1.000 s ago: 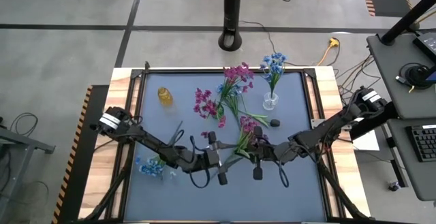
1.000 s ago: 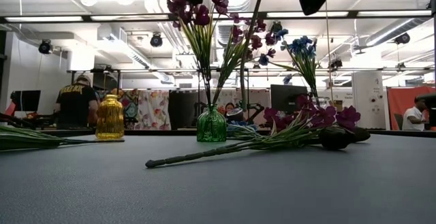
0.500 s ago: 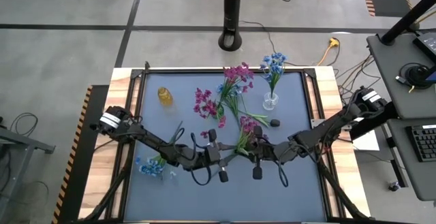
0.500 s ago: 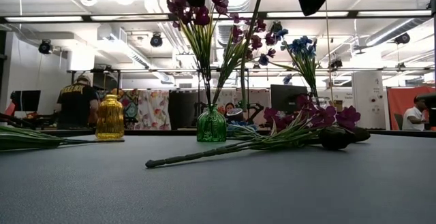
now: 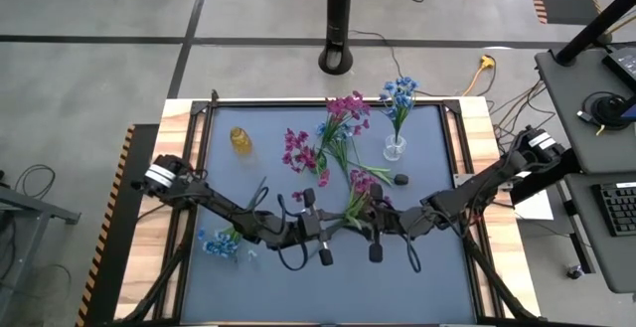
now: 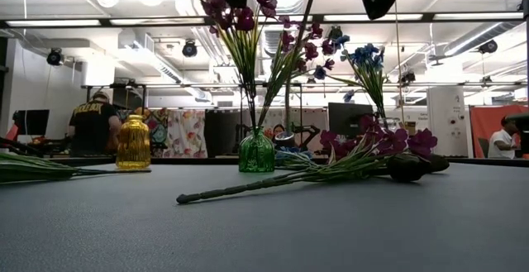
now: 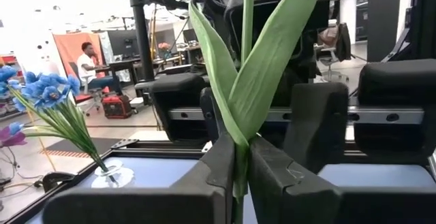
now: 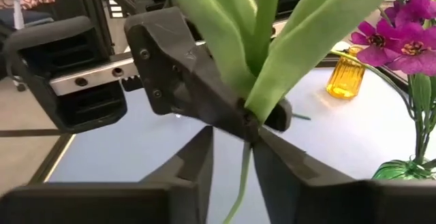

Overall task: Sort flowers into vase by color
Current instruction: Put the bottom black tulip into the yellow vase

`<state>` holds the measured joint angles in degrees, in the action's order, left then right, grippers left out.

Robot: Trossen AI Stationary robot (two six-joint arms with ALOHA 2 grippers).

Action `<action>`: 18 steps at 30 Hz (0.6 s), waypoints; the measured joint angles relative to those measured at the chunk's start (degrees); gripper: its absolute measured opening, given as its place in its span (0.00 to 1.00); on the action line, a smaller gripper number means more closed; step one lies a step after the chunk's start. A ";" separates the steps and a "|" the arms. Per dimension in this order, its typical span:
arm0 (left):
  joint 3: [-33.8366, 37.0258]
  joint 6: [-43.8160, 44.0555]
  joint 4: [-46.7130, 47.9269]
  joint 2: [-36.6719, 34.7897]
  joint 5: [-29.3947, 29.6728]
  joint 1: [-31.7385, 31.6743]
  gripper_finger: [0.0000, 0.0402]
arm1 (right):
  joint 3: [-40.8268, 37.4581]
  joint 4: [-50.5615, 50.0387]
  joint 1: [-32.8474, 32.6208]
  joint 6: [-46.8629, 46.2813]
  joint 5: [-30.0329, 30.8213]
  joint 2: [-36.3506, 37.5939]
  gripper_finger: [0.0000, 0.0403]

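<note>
we see handover mid-air above table centre: left gripper (image 7: 240, 176) clamped on green stem (image 7: 246, 20), right gripper (image 8: 235, 157) loosening on it. pink sprigs in green vase (image 6: 256, 152), blue ones in clear vase (image 5: 395, 148); pink sprig (image 6: 364, 152) lies on mat, blue sprig (image 5: 217, 244) too.

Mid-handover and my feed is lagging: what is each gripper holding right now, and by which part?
The left gripper is shut on a flower stem, just below its green leaves. The right gripper has its fingers parted around the same stem, no longer clamping it.
</note>
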<state>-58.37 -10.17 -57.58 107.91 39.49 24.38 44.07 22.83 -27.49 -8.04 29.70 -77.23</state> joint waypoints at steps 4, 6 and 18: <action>0.02 -1.86 0.10 -1.24 3.39 1.17 0.04 | 0.02 -0.04 0.00 -1.06 -0.13 1.34 0.34; 0.02 -3.07 0.51 -2.28 4.13 2.14 0.04 | 0.11 -0.26 -0.13 -1.09 -0.40 2.44 0.38; 0.15 -11.73 5.61 -15.10 12.28 10.34 0.04 | 0.44 -5.21 -0.13 -1.40 -1.69 8.17 0.47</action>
<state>-58.21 -21.91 -51.97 92.81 51.76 34.72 44.51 17.62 -27.62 -9.44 28.01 -69.06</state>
